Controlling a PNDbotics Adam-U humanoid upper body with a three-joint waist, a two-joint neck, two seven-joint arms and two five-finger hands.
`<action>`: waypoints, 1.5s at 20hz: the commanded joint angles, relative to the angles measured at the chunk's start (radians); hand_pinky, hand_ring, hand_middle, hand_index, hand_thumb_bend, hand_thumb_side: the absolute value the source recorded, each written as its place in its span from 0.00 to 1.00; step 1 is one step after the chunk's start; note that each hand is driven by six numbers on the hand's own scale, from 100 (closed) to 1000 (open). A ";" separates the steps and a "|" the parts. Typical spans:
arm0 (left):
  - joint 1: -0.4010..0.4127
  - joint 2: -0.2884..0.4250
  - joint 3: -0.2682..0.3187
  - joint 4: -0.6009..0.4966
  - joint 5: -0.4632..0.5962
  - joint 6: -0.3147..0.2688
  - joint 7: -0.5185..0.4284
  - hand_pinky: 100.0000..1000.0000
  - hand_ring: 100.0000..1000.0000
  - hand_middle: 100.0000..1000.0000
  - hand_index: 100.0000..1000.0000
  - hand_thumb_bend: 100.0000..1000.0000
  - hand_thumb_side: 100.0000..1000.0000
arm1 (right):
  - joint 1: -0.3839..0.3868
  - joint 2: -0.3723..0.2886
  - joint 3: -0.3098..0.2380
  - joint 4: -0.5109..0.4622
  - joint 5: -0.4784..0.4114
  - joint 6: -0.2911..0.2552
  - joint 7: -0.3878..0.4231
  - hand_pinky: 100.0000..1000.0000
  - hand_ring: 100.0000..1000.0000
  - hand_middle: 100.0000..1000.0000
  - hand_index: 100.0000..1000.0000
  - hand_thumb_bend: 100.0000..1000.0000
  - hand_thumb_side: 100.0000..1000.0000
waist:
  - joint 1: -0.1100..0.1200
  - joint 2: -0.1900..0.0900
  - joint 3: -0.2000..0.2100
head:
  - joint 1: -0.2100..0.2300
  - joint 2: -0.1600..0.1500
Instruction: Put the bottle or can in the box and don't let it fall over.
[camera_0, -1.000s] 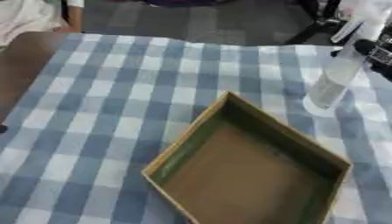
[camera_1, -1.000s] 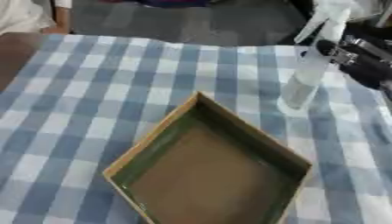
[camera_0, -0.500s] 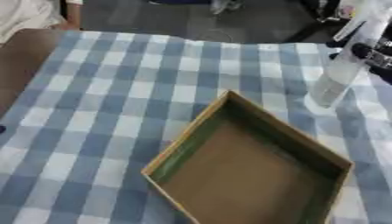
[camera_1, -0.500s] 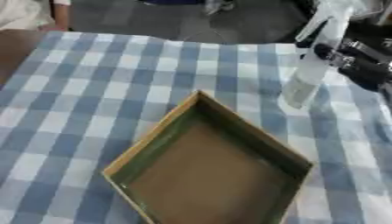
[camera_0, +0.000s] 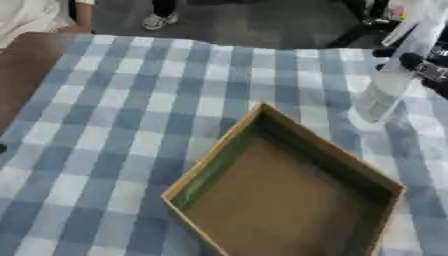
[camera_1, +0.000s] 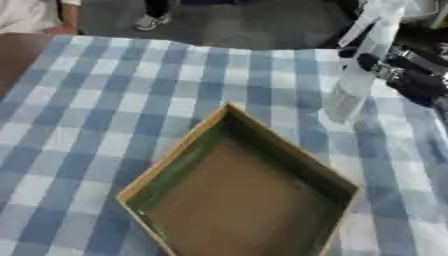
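One tall clear bottle (camera_1: 360, 65) stands on the checked cloth (camera_0: 131, 110) that covers the worktop, near the far right side, just past the far corner of the box (camera_1: 236, 195) and apart from it. It has a white spray top, and it leans a little in these views. Your right hand (camera_1: 398, 72) comes in from the right and its dark fingers (camera_1: 367, 61) sit against the upper part of the bottle. They are spread open around it, but I cannot tell how far round they go. Only a dark fingertip of your left hand shows, at the left edge. I think this bottle will be light, since it looks thin and see-through, and I cannot tell if there is anything in it. It is tall and thin, so it will tip very easily. The smooth plastic may also slip. I would hold it round the middle of its body, not by the spray top, so it stays straight up. The box is wide and open, with low brown walls and a flat brown floor. Nothing is in it, so there is lots of room. Set the bottle down flat on the floor of the box, away from the walls, and let it stand before you let go.
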 joint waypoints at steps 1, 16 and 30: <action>-0.009 0.012 0.002 -0.020 -0.004 0.000 -0.002 1.00 0.61 0.84 0.93 0.00 0.70 | -0.004 -0.021 -0.001 -0.018 0.016 -0.005 0.001 0.93 1.00 1.00 0.99 0.00 0.60 | 0.000 -0.014 0.002 | 0.000 -0.014; -0.014 0.010 0.002 -0.021 -0.005 0.003 -0.007 1.00 0.60 0.84 0.93 0.00 0.70 | 0.010 0.000 0.003 -0.017 0.053 -0.021 -0.016 0.93 1.00 1.00 0.98 0.00 0.45 | -0.004 -0.010 0.003 | 0.003 -0.017; -0.016 0.009 0.003 -0.021 -0.004 0.003 -0.008 1.00 0.60 0.84 0.93 0.00 0.70 | 0.030 0.013 0.009 -0.010 0.090 -0.041 0.009 0.93 1.00 1.00 0.97 0.00 0.43 | -0.006 -0.011 0.003 | 0.005 -0.015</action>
